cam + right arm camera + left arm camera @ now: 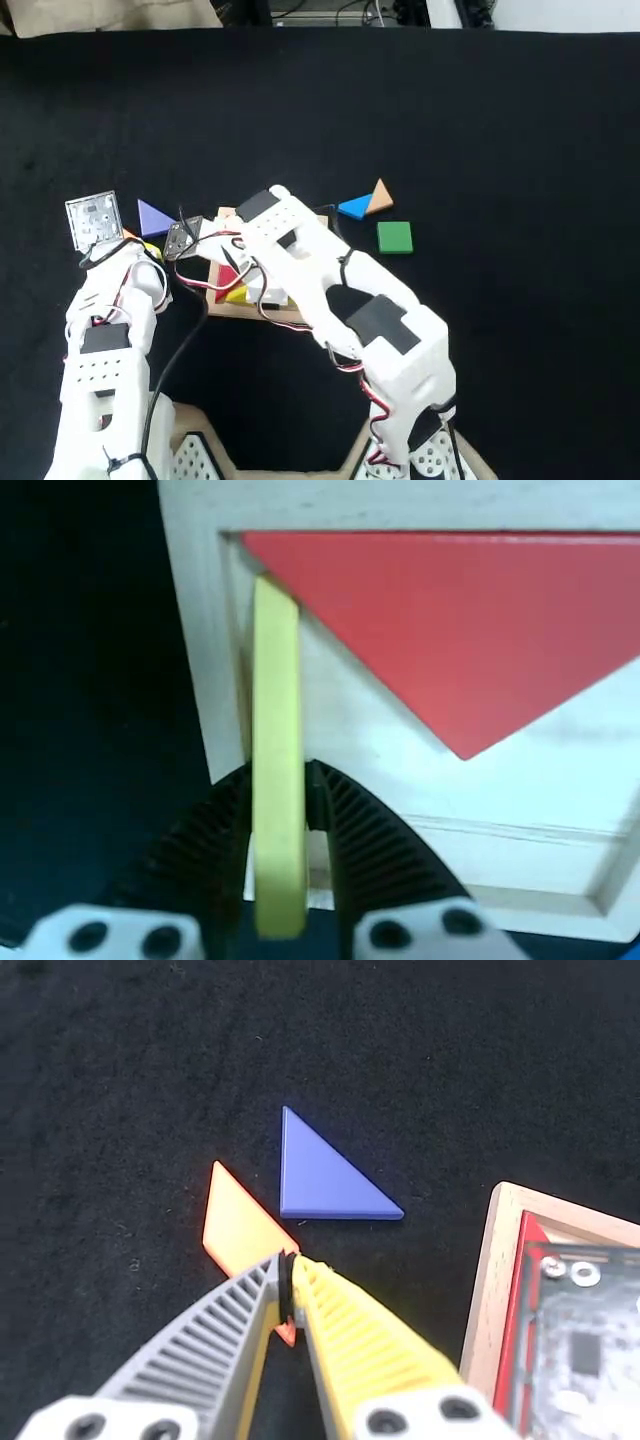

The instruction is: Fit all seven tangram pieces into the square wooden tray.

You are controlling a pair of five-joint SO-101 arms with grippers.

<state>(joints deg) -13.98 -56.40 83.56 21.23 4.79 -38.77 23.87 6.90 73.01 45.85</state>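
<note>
Clamping a yellow piece (pixel 277 680) on edge with the fingers of the right gripper (pixel 278 775), over a corner of the wooden tray (pixel 200 630), close beside a red triangle (pixel 470 620) lying flat inside

Hovering the left gripper (pixel 288 1260), fingers narrowed almost together, over an orange piece (pixel 238 1225) flat on the black worktop (pixel 450 110), just beside a purple triangle (pixel 318 1175), outside the tray toward the worktop's left edge

Toward the right edge: 1 green square (pixel 395 237), near 2 touching triangles, blue (pixel 354 207) and tan (pixel 380 198)
</note>
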